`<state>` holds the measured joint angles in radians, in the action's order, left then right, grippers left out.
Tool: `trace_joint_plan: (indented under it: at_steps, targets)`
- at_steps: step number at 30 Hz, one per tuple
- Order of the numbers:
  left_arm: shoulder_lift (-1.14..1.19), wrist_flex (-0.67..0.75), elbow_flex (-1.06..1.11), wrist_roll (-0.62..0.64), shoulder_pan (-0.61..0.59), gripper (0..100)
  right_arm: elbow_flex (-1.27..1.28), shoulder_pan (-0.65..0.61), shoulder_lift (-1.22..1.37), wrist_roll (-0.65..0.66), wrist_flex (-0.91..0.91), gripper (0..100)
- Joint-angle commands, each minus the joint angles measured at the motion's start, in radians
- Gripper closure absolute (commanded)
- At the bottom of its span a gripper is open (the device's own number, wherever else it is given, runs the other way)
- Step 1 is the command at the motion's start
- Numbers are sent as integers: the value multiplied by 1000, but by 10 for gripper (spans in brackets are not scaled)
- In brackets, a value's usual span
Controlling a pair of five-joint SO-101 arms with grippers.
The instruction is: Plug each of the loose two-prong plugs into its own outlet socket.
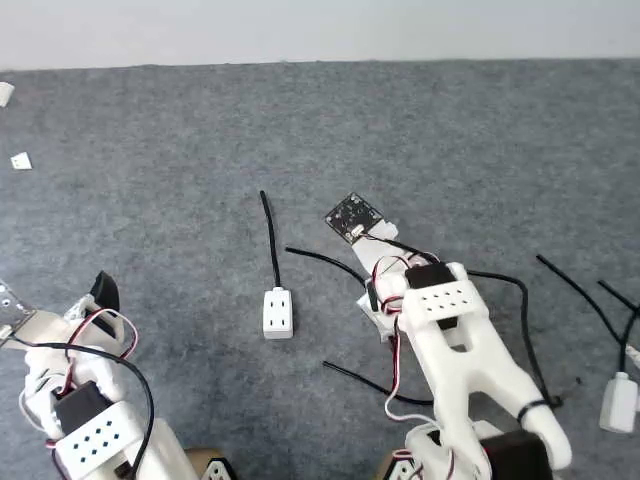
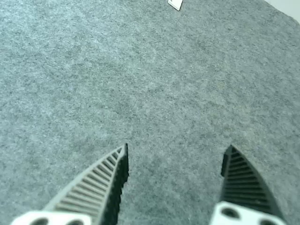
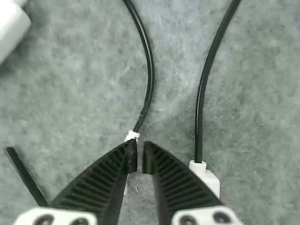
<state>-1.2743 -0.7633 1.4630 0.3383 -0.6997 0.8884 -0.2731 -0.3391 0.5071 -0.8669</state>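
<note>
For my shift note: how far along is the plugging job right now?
Done: nothing visibly; the white rectangular outlet socket on the grey felt looks unoccupied. In hand: the right pincer is shut on the white plug end of a thin black cord. Remaining: seating every plug; the left pincer hangs open over bare felt.

No word, number or sign can be read here. The small dark circuit board [image 1: 354,217] carries only pale specks, too small to make out. The white outlet block [image 1: 277,312] on the grey mat has dark slots in its face.
</note>
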Motion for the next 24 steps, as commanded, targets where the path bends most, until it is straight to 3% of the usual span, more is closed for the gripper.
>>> trace_joint_plan:
  at_steps: [1,6,16,24]
  targets:
    - [-12,25,-5,2,6,699,-18,15,31,26,21,963]
    - [-12,25,-5,2,6,699,-23,8,-8,21,-2,991]
    - [-12,25,-5,2,6,699,140,-124,-202,-21,-30,990]
    - [-12,25,-5,2,6,699,149,-13,-180,-18,-21,990]
